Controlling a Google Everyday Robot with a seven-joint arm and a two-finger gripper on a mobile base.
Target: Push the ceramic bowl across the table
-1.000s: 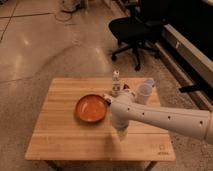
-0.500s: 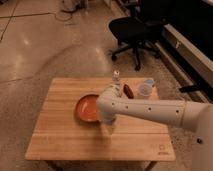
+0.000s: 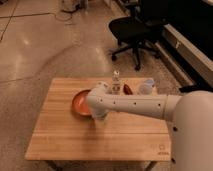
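There is one table (image 3: 60,145), and on it I count four things: one ceramic bowl (image 3: 79,102), one small bottle (image 3: 116,80), one translucent plastic cup (image 3: 146,88) and one small dark red object (image 3: 128,89) that I cannot name. One white robot arm (image 3: 135,105) reaches over the table, with one end effector (image 3: 100,116) at the bowl's rim, on the cup's side. One black office chair (image 3: 131,30) stands behind.

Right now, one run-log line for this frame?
ceramic bowl: upright on table, left of centre; end effector: down at bowl's camera-right rim, contact unclear; far edge: plastic cup, small bottle
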